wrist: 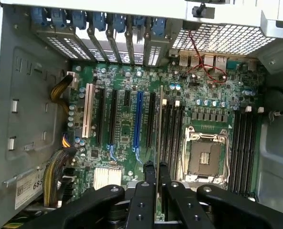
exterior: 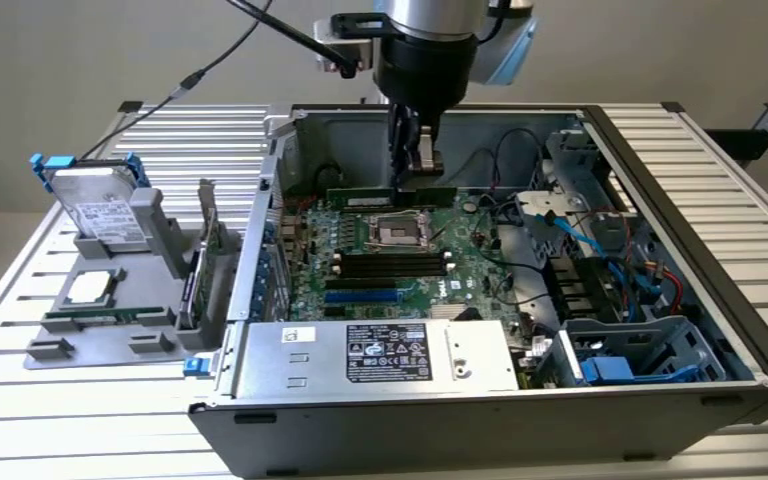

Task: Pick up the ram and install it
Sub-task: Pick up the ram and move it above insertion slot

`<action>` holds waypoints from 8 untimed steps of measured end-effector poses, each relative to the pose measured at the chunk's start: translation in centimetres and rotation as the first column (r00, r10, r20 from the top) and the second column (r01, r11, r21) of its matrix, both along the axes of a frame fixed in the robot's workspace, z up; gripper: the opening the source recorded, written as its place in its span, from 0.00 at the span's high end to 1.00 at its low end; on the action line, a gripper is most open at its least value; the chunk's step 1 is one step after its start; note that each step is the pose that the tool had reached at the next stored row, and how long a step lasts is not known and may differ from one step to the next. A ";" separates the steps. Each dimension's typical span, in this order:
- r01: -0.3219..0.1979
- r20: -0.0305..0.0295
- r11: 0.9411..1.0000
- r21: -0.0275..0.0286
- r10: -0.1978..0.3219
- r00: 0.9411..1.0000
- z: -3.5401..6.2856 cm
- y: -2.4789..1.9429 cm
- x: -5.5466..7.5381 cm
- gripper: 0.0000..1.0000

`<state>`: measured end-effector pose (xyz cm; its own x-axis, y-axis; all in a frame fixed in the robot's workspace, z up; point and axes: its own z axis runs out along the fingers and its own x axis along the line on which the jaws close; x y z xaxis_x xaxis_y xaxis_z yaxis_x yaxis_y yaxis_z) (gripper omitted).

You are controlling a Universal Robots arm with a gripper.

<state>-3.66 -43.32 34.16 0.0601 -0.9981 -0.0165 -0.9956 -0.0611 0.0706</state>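
Two fingers of the claw [exterior: 411,172] pinch the ram [exterior: 364,191] by its upper edge, over the memory slots [wrist: 172,138] beside the processor socket [exterior: 398,232]. I judge this is the install step; seating needs the edge aligned exactly with one slot.

PC case [exterior: 704,190] sits on desk [exterior: 37,430], open side up. Mobo [exterior: 424,265] lies inside it, w/ PSU [exterior: 371,355] in front and drive cage [exterior: 631,350] at exterior view's right. Parts tray [exterior: 91,335] on desk at exterior view's left of case, hard drive [exterior: 97,205] upright at its rear. Claw [exterior: 411,172] hangs inside case over mobo, ram [exterior: 357,193] between its fingers, just in front of CPU socket [exterior: 398,232].
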 end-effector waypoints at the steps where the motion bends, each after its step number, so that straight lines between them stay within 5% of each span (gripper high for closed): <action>1: 0.009 0.000 1.000 0.002 -0.009 1.000 -0.11 0.00 0.0 0.86; 6: 0.045 0.000 0.999 0.008 -0.045 0.999 -0.49 0.06 0.1 0.86; 8: 0.046 0.000 0.999 0.008 -0.046 0.999 -0.63 0.46 0.1 0.86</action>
